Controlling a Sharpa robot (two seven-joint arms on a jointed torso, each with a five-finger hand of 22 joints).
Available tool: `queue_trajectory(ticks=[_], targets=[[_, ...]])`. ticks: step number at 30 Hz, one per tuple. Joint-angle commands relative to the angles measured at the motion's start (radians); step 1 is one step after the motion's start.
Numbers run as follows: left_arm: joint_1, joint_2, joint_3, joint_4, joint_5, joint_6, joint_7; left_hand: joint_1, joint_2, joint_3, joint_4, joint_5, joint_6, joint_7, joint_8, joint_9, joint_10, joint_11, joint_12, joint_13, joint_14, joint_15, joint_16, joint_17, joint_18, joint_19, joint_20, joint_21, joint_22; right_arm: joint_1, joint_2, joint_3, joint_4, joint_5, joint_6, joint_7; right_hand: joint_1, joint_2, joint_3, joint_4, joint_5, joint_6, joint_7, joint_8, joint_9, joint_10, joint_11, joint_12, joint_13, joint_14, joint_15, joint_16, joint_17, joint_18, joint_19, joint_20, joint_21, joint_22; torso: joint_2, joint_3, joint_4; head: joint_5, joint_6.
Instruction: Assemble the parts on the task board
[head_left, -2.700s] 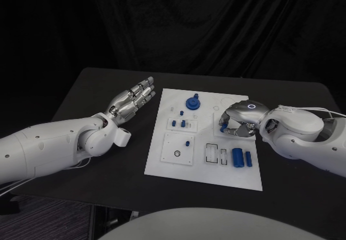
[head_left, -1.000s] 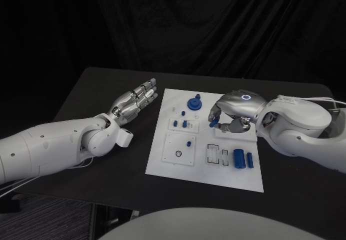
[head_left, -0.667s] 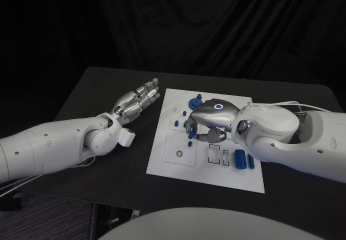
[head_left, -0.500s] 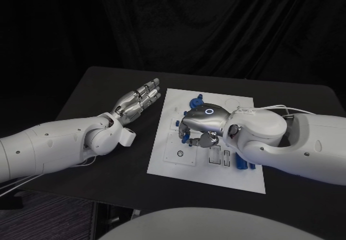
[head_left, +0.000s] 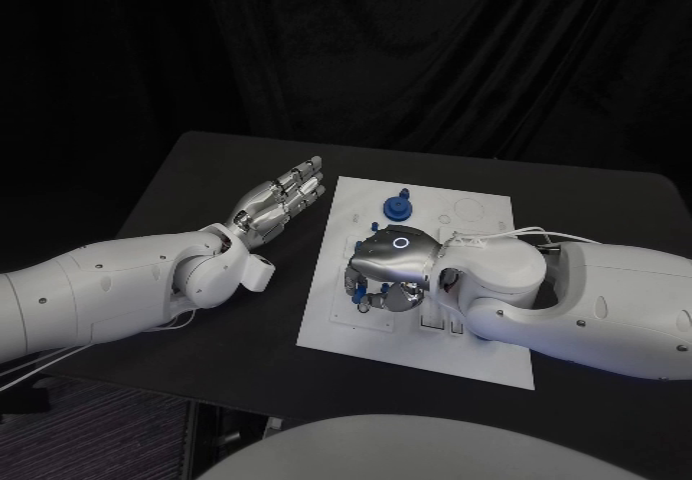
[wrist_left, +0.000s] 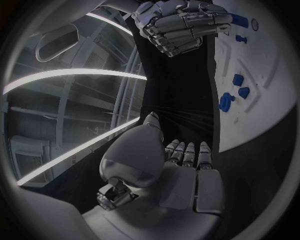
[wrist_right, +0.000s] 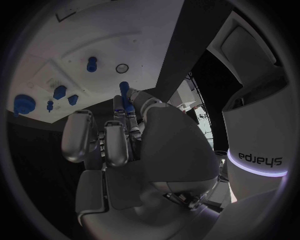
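White board: the flat white plastic task board lies mid-table on the matt black table, its long side running near to far.
Change: the silver many-fingered right hand has crossed from the board's right-hand recesses to its left-centre over the last few seconds, arm now lying across the board's near right part.
Right hand, fingers: closed narrowly, thumb against a finger, pinching a short blue plastic peg (clearest in the right wrist view).
Peg position: held well above the board, near a small round socket and a seated blue stud.
Meaning: judged a carry phase ending; insertion not yet made, peg not seated.
Left hand: the silver left hand hovers flat beside the board's left edge, fingers straight and side by side, holding nothing.
Other parts: a large blue round knob stands at the far end, well clear of the right hand.
Edges: the board's left edge lies close to the working socket; the left hand stands just beyond it.
Open room: bare table left and far; the right arm hides the near-right recesses.
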Motion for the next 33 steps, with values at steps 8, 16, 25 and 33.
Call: queue_trajectory(ticks=[8,16,25,33], targets=[[-0.003,0.004,0.001,-0.003,-0.001,0.015,0.048,0.009,-0.001,0.008,0.001,0.003,0.001,0.008,0.005,0.001,0.002,0.007,-0.007,-0.001,0.001,0.007,-0.004,-0.001,0.006,-0.001,0.005,-0.005,0.001,-0.023,0.008,0.000,-0.020,-0.065,0.010,0.021,0.011,0.001,0.002,-0.009,0.007,-0.004,0.004,-0.004,0.068,0.007,0.003,-0.004,0.002,0.006,-0.006,0.004,0.003,-0.010,0.000,-0.003,0.000,0.163,0.002,0.0009,-0.0057,0.006,0.000],[-0.004,0.006,0.001,-0.005,-0.001,0.017,0.047,0.010,0.000,0.009,0.001,0.003,0.001,0.009,0.005,0.001,0.002,0.008,-0.007,-0.001,0.001,0.008,-0.004,-0.001,0.006,-0.001,0.005,-0.005,0.001,-0.032,0.005,0.000,-0.026,-0.067,0.023,0.020,0.013,0.002,0.003,-0.012,0.008,-0.003,0.005,-0.004,0.069,0.009,0.002,-0.004,0.003,0.006,-0.006,0.004,0.003,-0.010,-0.001,-0.003,-0.002,0.162,0.001,0.0024,-0.0022,0.004,0.000],[-0.005,0.008,0.001,-0.007,-0.001,0.021,0.045,0.010,0.000,0.009,0.001,0.004,0.001,0.009,0.005,0.001,0.002,0.008,-0.007,-0.001,0.001,0.008,-0.004,-0.001,0.006,-0.001,0.005,-0.004,0.001,-0.038,0.000,0.000,-0.031,-0.067,0.037,0.018,0.014,0.001,0.003,-0.013,0.007,-0.002,0.005,-0.004,0.070,0.011,0.002,-0.005,0.004,0.006,-0.006,0.003,0.001,-0.010,-0.001,-0.003,-0.001,0.163,0.000,0.0010,-0.0034,0.002,0.000],[-0.006,0.004,0.001,-0.007,-0.001,0.021,0.044,0.011,0.000,0.009,0.001,0.004,0.001,0.009,0.005,0.001,0.002,0.008,-0.007,-0.001,0.001,0.008,-0.004,-0.001,0.006,-0.001,0.005,-0.004,0.001,-0.051,-0.004,0.000,-0.041,-0.067,0.040,0.015,0.015,0.002,0.003,-0.016,0.007,0.000,0.005,-0.004,0.071,0.015,0.002,-0.004,0.005,0.005,-0.006,0.002,0.000,-0.010,-0.001,-0.003,-0.002,0.162,0.000,0.0010,-0.0044,0.001,0.000]])
